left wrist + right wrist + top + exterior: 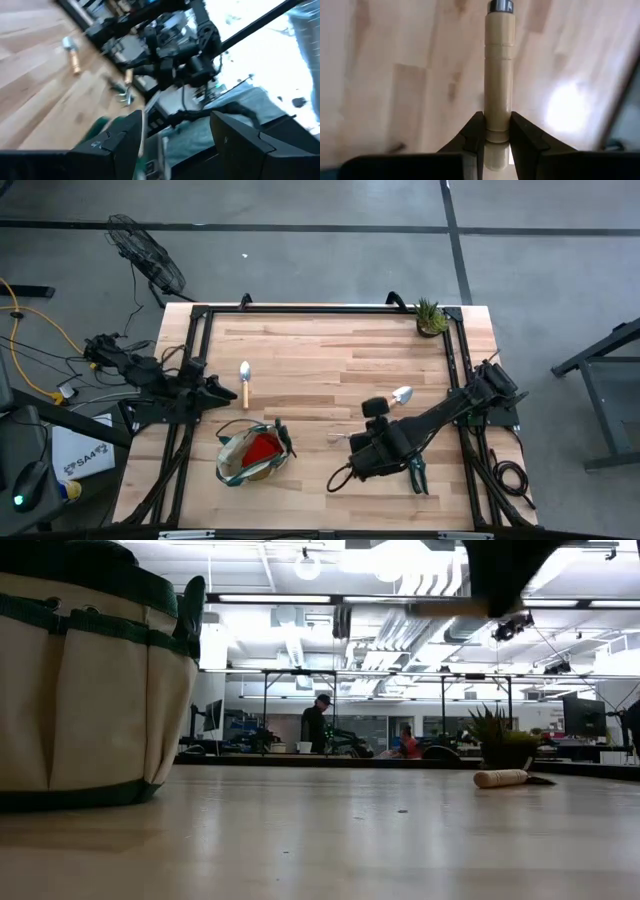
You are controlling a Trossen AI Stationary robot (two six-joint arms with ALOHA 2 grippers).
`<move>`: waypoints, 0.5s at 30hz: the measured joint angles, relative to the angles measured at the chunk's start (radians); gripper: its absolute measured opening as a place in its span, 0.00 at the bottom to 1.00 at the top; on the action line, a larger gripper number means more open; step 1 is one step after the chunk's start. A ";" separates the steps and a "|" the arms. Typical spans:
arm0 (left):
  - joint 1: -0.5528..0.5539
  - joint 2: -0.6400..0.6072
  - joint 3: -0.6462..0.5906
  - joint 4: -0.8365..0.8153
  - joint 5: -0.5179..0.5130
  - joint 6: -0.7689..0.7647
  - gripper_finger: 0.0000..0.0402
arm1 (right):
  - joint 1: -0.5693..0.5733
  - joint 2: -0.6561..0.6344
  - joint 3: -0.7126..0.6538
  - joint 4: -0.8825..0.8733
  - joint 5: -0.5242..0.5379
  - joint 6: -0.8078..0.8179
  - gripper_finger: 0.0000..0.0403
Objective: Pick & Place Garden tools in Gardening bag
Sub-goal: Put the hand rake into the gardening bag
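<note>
My right gripper (352, 445) is shut on a wooden-handled claw rake (498, 65) above the table's near middle. The rake's claw (122, 94) shows in the left wrist view. In the low view its handle (450, 608) is high over the tabletop. The beige, green-trimmed gardening bag (252, 456) stands at the near left with a red cloth (262, 447) inside. One trowel (245, 381) lies flat beside my left gripper (218, 390), which is open, level and holds nothing. Another trowel (401, 395) lies by the right arm. Dark pruners (416, 476) lie near right. My right gripper pinches the rake's wooden handle near its free end (497, 131) between its two fingers. The handle runs on past the fingertips, with the metal ferrule (500, 6) at the far end. The rake is lifted clear of the table.
A small potted plant (430, 318) stands at the far right corner. A black frame (300, 308) runs round the tabletop. Bare wood lies between the bag and the right arm and across the far half. People show in the room beyond the table.
</note>
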 joint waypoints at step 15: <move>0.000 0.618 0.504 -0.149 -0.169 0.188 0.57 | -0.086 -0.002 0.255 -0.112 0.249 -0.633 0.14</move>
